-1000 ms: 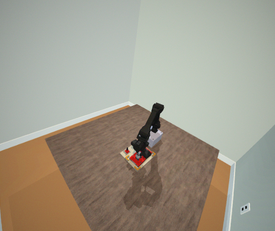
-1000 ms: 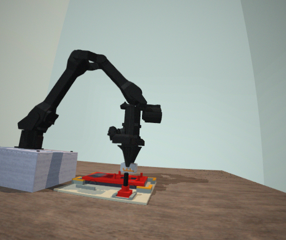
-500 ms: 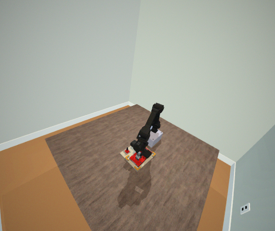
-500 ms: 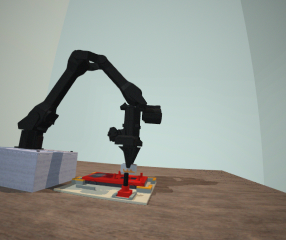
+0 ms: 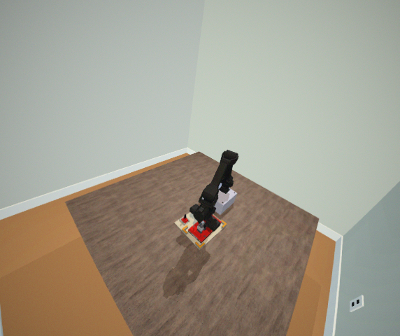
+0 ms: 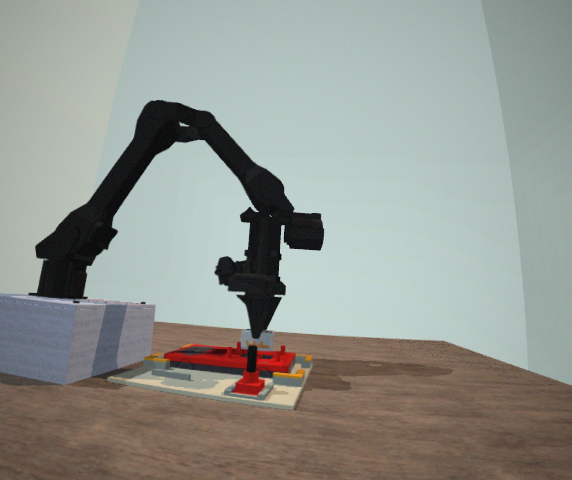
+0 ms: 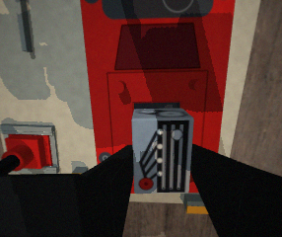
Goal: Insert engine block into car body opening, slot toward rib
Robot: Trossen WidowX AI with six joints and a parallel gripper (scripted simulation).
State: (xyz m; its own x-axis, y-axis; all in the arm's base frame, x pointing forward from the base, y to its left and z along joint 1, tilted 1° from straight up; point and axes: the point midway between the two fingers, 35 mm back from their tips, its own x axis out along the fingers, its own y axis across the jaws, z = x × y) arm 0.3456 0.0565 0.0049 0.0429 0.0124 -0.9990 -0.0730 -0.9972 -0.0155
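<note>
My gripper [image 5: 203, 224] [image 6: 257, 335] [image 7: 160, 151] is shut on the grey engine block [image 6: 267, 339] [image 7: 146, 129], with one finger on each side. The block is upright, its striped top facing the wrist camera. The red car body [image 5: 201, 236] [image 6: 198, 353] [image 7: 99, 84] lies flat below. In the exterior view the block shows at the height of the body's red posts, low over its right end. A strip of the dark opening [image 7: 156, 105] shows beyond the block in the wrist view; the rest is hidden. The rib and the slot side cannot be made out.
The body lies on a cream board [image 5: 178, 223] [image 6: 131, 380] between orange-topped corner brackets [image 5: 200, 245] [image 6: 289, 375] [image 7: 197, 209]. A red piece with a black upright handle [image 6: 249, 385] [image 7: 38, 150] stands beside it. A grey bar [image 6: 170, 374] [image 7: 27, 25] and the white arm base [image 6: 22, 335] are nearby.
</note>
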